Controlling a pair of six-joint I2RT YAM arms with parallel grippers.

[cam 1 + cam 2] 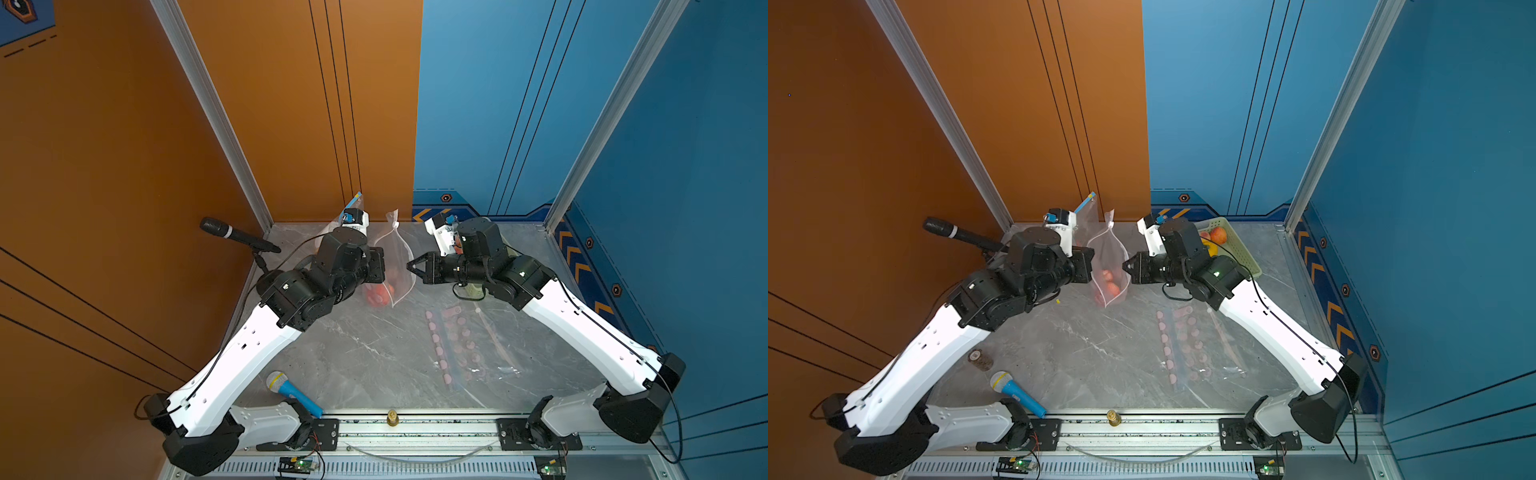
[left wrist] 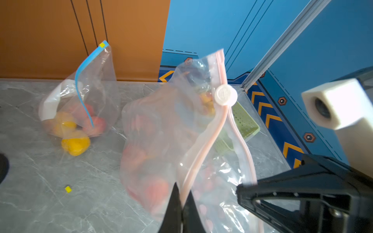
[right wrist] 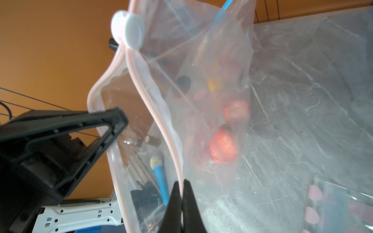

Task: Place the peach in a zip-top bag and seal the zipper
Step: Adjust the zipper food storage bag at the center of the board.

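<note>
A clear zip-top bag (image 1: 395, 253) (image 1: 1109, 253) with a pink zipper track hangs upright between my two grippers, its mouth spread open. Reddish peaches (image 1: 377, 296) (image 1: 1111, 286) (image 3: 222, 147) lie in its bottom. A white slider (image 2: 225, 94) (image 3: 128, 30) sits at the far end of the track. My left gripper (image 2: 182, 191) (image 1: 1090, 266) is shut on one pink rim. The right gripper (image 3: 182, 182) (image 1: 410, 268) is shut on the opposite rim.
A second bag with a blue zipper (image 2: 80, 105) holds peaches and yellow fruit by the back wall. A green basket of fruit (image 1: 1233, 245) stands back right. A flat dotted bag (image 1: 457, 345) lies on the marble. A black microphone (image 1: 232, 235) and a blue one (image 1: 291, 392) are at the left.
</note>
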